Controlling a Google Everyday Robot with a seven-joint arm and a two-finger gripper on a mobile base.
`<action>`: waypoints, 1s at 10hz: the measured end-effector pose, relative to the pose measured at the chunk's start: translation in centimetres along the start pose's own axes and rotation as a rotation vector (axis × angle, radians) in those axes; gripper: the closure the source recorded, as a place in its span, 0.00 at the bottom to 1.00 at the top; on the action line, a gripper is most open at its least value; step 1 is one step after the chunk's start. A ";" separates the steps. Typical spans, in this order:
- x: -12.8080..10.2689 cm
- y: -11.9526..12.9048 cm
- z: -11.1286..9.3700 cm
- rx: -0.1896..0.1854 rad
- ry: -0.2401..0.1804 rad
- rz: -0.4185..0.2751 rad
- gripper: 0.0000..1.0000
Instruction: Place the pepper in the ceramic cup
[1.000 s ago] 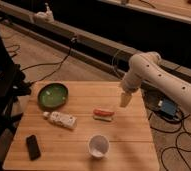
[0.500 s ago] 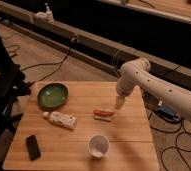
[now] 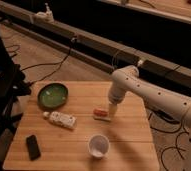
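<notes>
I am holding my pincer (image 3: 111,112) low over the wooden worktop (image 3: 134,145), beyond the ceramic cup (image 3: 98,145) and slightly to its right in the camera view. Its fingers are standing apart and are gripping nothing. The pepper (image 3: 100,111) is lying flat on the worktop straight beyond the ceramic cup and well apart from it. My pincer is hanging just beside the right-hand end of the pepper in the camera view, though I cannot tell whether it is touching it. My white arm (image 3: 149,95) is reaching in from far to the right of the cup and bending downward above the pincer. The ceramic cup itself is standing upright near the front edge of the worktop, showing its plain pale inside. A pale bottle is lying to the left of the cup and a little beyond it. A green bowl (image 3: 52,95) is sitting further off in that same direction, near the bottle. A flat black object (image 3: 33,146) is resting level with the cup, well to its left.
</notes>
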 end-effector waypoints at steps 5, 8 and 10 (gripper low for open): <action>0.0 0.2 0.5 -0.008 -0.020 0.018 0.24; -0.7 1.0 2.4 -0.047 -0.047 0.035 0.24; -0.8 1.3 3.5 -0.060 -0.055 0.037 0.24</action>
